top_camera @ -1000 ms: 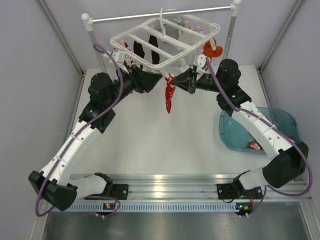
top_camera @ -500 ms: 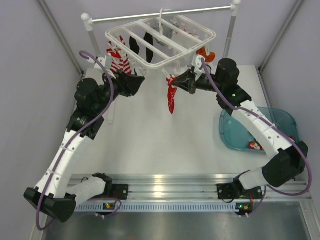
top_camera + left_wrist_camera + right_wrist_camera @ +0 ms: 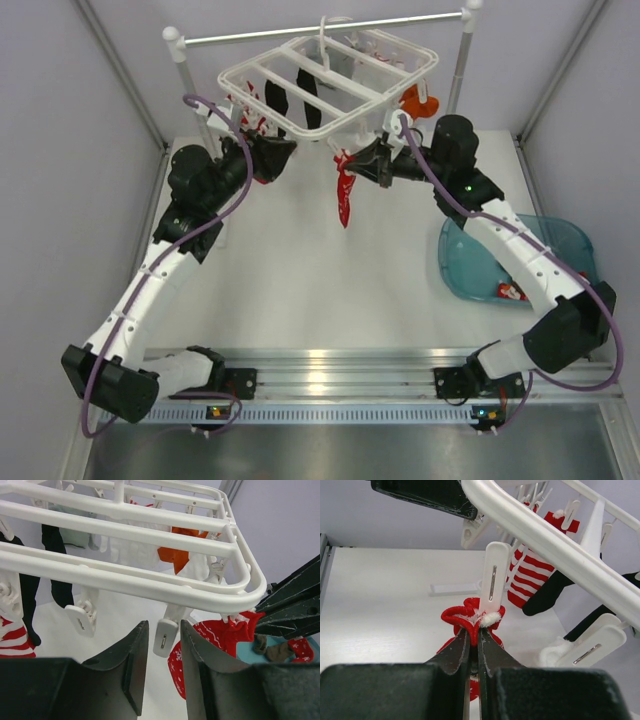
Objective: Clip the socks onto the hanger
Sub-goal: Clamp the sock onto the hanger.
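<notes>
The red snowflake sock (image 3: 343,195) hangs over the far middle of the bench, its bunched cuff pinched between the closed fingers of the right gripper (image 3: 474,639) and pushed up against the foot of a white clip (image 3: 491,580) on the near bar of the hanger (image 3: 150,583); whether that clip bites the cuff cannot be told. The main risk is a release before the bite is sure: the sock would drop to the bench, and the cuff is so crumpled that the clip could catch only a fold and let it slide out. The left gripper (image 3: 164,627) is open, its fingers bracketing a neighbouring clip (image 3: 164,639) just beside the one at the sock, so a squeeze there may open the wrong clip and do nothing for the cuff. The hanger only dangles by its hook from the grey rail (image 3: 330,28) along the far edge, so a push or pull from either arm could tilt or swing it, shifting the clip off the cuff or shaking the dark socks (image 3: 275,100) and striped socks (image 3: 530,577) nearby. More socks wait in the blue tub (image 3: 560,235) at the right edge
</notes>
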Robot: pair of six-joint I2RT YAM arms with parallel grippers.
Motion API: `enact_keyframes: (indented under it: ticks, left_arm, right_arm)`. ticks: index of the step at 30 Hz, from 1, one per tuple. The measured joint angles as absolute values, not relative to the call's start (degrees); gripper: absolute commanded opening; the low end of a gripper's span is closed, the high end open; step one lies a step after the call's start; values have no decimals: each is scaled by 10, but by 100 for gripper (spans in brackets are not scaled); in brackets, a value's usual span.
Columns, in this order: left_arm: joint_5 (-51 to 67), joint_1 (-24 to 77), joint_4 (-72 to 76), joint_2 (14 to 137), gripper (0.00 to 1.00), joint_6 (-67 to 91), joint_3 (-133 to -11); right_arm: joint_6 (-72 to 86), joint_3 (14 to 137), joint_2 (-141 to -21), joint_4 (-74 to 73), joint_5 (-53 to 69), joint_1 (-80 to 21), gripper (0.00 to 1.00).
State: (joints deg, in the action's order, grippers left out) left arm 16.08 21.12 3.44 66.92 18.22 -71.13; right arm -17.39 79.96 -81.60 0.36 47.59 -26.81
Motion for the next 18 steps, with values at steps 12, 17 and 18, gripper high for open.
enact_keyframes:
  ticks: [12, 17, 18]
  left_arm:
    - [187, 211, 61, 688, 0, 188, -714]
    - [187, 211, 60, 688, 0, 207, -718]
    - [186, 211, 60, 688, 0, 212, -719]
  right_arm:
    - [-148, 844, -841, -25, 450, -263, 41]
    - [-112, 869, -839, -44, 416, -263, 47]
    - [-106, 871, -837, -49, 407, -263, 46]
